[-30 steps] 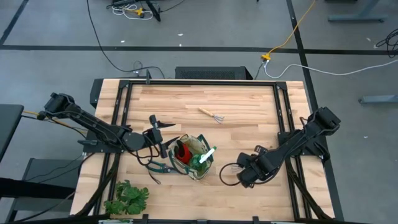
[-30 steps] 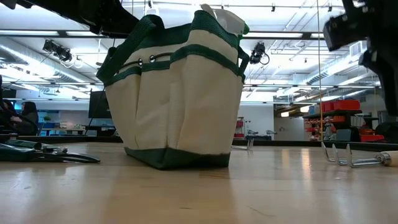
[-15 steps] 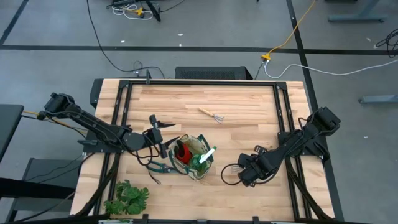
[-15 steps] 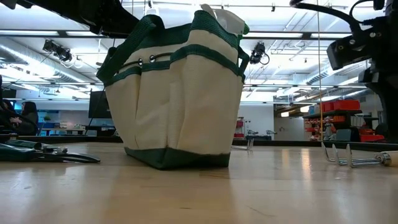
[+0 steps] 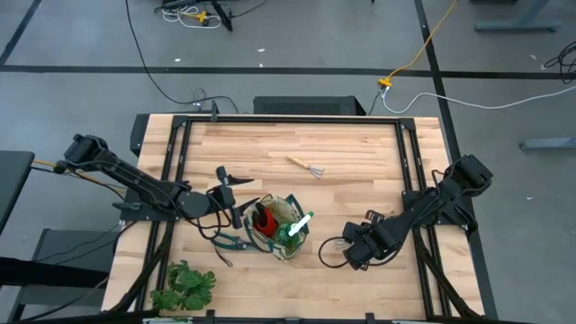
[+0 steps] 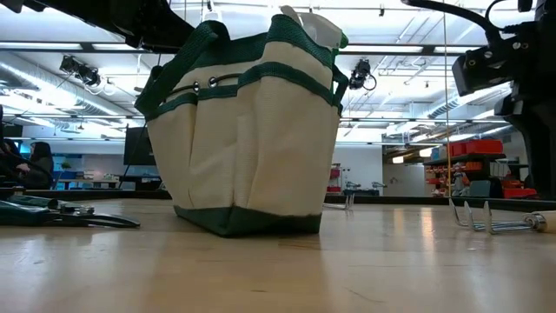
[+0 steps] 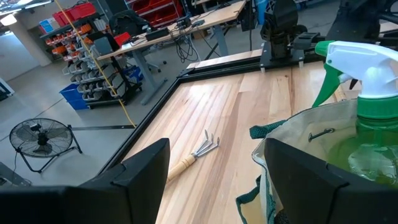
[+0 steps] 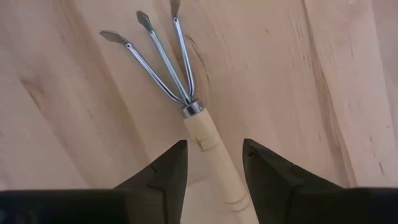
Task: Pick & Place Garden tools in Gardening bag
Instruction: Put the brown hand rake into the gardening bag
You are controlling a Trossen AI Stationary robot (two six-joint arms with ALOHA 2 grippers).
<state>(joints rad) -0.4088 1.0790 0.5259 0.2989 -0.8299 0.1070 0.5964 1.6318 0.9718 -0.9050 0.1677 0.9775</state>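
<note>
The beige, green-trimmed gardening bag [image 5: 281, 229] stands upright on its base on the table [image 6: 248, 130]. A green spray bottle [image 7: 367, 93] and a red glove [image 5: 265, 219] stick up out of it. My left gripper [image 5: 227, 205] is open and empty at the bag's left rim [image 7: 217, 143]. My right gripper [image 5: 351, 252] points down, open, with one finger on either side of a wooden-handled rake's handle [image 8: 211, 155], not touching it. That rake [image 6: 497, 224] lies flat on the table. A second rake [image 5: 306, 166] lies farther back. The pruning shears [image 5: 229, 241] lie left of the bag.
A leafy green plant [image 5: 184, 286] stands at the near left corner. Dark rails [image 5: 288, 120] frame the table. Bare wood lies between the bag and the far rake, and along the near edge right of the bag.
My right gripper has come down a little over the rake on the table. The bag, the tools and my left gripper have kept still.
</note>
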